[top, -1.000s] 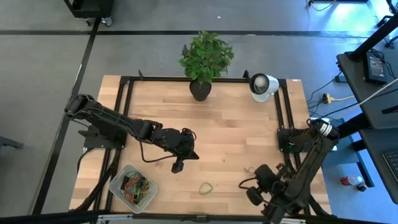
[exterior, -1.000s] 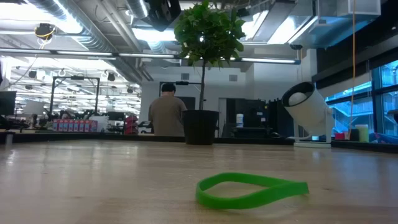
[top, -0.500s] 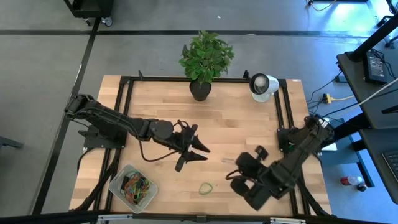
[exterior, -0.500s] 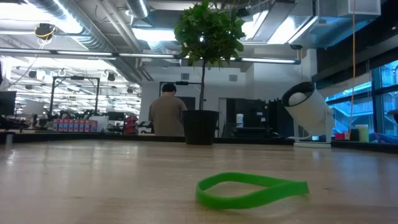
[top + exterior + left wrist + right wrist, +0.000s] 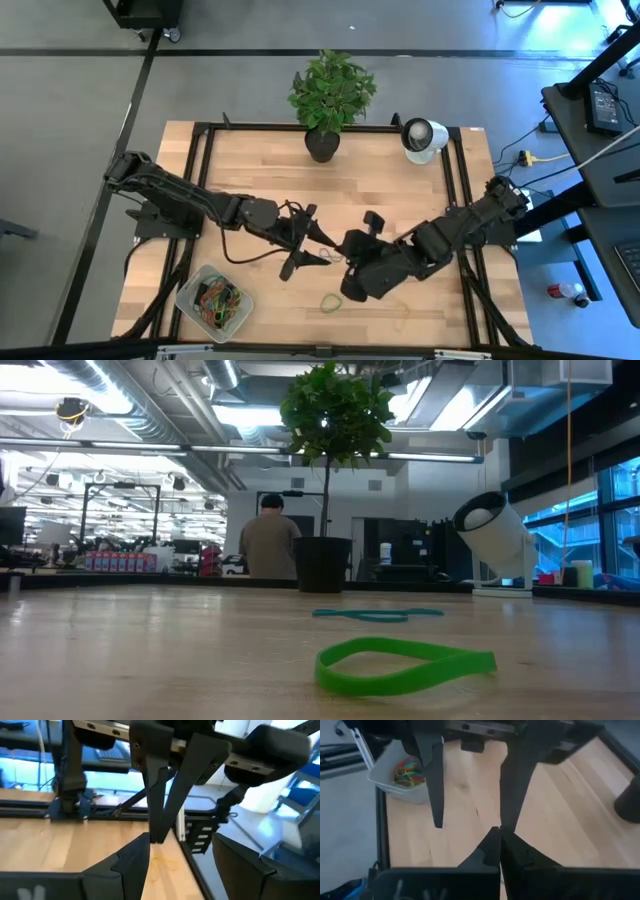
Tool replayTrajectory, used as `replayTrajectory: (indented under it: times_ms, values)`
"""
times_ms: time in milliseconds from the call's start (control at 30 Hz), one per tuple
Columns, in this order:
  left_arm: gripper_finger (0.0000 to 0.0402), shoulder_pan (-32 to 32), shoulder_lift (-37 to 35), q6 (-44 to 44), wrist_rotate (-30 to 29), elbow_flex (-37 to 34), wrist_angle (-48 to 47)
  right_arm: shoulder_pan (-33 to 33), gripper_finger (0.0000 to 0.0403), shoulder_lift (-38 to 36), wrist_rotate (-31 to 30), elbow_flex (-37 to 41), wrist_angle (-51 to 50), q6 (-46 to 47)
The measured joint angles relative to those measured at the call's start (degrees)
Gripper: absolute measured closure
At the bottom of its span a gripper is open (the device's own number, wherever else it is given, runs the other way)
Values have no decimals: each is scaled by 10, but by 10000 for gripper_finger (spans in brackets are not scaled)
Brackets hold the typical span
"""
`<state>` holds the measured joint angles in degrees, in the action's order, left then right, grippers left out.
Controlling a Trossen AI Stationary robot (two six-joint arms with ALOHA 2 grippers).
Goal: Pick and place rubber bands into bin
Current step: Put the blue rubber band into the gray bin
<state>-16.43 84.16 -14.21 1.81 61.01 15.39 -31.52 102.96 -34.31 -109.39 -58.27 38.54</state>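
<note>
A green rubber band (image 5: 331, 300) (image 5: 405, 665) lies flat on the wooden table near its front edge. Farther back, in the low view, a teal rubber band (image 5: 378, 614) also lies flat. The bin (image 5: 213, 300) (image 5: 405, 775) stands at the front left with several coloured rubber bands inside. My left gripper (image 5: 312, 250) (image 5: 180, 850) is open above mid-table. My right gripper (image 5: 343, 268) (image 5: 499, 840) is shut, with its fingertips (image 5: 159, 832) just in front of the left gripper's open fingers (image 5: 437, 785). I see nothing held by either.
A potted plant (image 5: 322, 145) and a white round device (image 5: 422, 137) stand at the table's far edge. Black frame rails (image 5: 200, 190) run along the left and right sides. A person (image 5: 268, 545) stands in the room beyond the table.
My left gripper has opened and edged toward the table's right. My right arm has swung from the near right corner toward mid-table, up to the left gripper, staying shut. A teal band now lies on the table in the low view, where none showed before.
</note>
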Motion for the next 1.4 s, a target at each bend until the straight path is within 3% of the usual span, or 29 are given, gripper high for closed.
replayTrajectory:
  times_ms: [267, 433, 567, 700, 833, 1033, 1167, 1400]
  values:
    - [198, 11, -43, -55, -12, 0, -154, 15, 370, 0, 1, 80, -75, 96]
    - [203, 19, -94, -61, -42, 0, -245, 9, 335, 0, 11, 172, -58, 157]
    - [210, 19, -137, -60, -80, 0, -312, -10, 317, -5, 31, 252, 13, 168]
    - [219, 18, -179, -58, -98, -5, -378, -22, 321, -32, 60, 351, 168, 208]
    - [231, 3, -236, -61, -104, -61, -366, -25, 326, -38, 49, 433, 296, 232]
    - [243, -30, -322, -126, -116, -175, -308, -16, 297, -26, 61, 523, 477, 196]
    - [245, -46, -353, -157, -122, -222, -261, 3, 255, -19, 61, 542, 489, 155]
    - [245, -56, -356, -152, -129, -234, -238, 47, 191, 0, 66, 545, 510, -66]
